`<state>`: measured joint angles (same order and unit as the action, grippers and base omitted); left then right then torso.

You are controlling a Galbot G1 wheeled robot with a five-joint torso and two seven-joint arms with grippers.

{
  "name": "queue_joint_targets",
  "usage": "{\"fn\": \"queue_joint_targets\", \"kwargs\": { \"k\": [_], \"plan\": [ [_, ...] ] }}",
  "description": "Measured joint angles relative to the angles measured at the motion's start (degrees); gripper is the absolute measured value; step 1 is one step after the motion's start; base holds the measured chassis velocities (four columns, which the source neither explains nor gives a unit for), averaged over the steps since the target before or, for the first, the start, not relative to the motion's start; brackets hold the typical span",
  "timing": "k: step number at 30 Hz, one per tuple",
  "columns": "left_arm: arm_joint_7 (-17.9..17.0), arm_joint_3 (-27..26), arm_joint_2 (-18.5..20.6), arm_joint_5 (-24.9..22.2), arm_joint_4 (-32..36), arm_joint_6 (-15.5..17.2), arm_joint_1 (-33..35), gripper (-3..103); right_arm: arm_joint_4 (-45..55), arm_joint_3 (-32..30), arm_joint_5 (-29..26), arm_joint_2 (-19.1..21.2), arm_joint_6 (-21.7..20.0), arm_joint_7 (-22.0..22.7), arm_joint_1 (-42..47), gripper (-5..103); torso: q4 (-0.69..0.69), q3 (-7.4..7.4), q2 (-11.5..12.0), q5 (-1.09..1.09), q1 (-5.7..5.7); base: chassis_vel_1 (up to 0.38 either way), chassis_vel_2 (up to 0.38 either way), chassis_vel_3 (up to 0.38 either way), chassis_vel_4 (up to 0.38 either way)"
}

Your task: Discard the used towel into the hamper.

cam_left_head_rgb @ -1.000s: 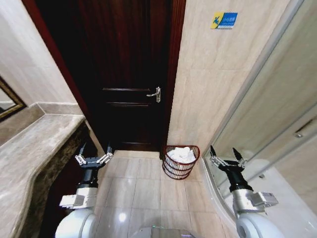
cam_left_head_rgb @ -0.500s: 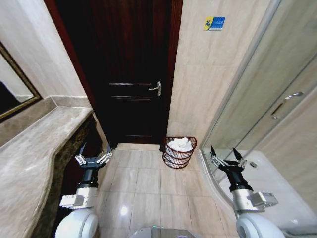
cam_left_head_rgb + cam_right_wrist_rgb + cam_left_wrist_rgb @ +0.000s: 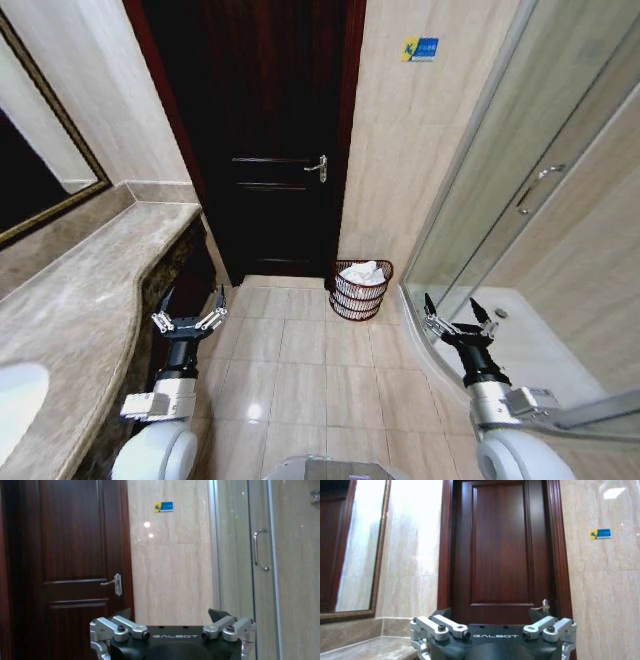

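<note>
Holding both my left gripper [image 3: 188, 317] and right gripper [image 3: 459, 316] wide open and empty, bare tile floor [image 3: 300, 370] stretching to the far hamper [image 3: 360, 291] by the door [image 3: 270, 150].

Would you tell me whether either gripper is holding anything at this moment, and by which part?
Nothing is held: the left gripper and right gripper are both open and empty, and a white towel lies in the hamper.

Black gripper [image 3: 187, 308] bodies, silver screwed finger links, white "GALBOT" lettering, white arms.
</note>
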<state>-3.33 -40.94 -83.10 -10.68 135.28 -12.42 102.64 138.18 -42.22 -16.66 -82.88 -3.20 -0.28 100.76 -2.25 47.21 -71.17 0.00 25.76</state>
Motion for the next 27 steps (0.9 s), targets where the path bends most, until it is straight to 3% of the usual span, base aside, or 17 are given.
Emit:
{"fn": "queue_joint_targets", "kwargs": {
  "k": [27],
  "plan": [
    [0.0,0.0,0.0,0.0,0.0,0.0,0.01,100,0.0,0.01,0.0,0.0,0.0,0.0,0.0,100,-0.02,-0.01,0.0,-0.01,-0.02,0.166,-0.159,-0.156,0.163]
  ]
}}
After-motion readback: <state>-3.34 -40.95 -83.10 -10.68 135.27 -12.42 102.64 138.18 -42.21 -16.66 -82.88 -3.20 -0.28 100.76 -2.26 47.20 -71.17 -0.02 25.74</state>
